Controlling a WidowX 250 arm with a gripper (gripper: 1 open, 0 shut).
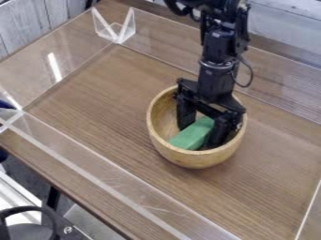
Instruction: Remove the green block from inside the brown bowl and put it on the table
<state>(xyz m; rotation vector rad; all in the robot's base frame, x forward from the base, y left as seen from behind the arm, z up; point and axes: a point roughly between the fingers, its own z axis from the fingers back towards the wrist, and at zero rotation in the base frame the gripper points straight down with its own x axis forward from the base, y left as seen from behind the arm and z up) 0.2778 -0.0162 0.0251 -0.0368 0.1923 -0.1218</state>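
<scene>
Green block [192,137] lies inside the brown bowl [170,148], tilted against the near-left wall. We see the gripper [207,116] pointing down into the bowl, jaws spread wide, block just below and left of the fingertips, not pinched. Bowl sits on the table [100,103].

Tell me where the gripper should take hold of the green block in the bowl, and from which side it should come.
Grip the green block across its narrow width, on the two long edges, coming down from above. It lies flat inside the brown bowl, whose thick walls likely block any sideways approach. The gripper already points down into the bowl, jaws open over the block.
</scene>
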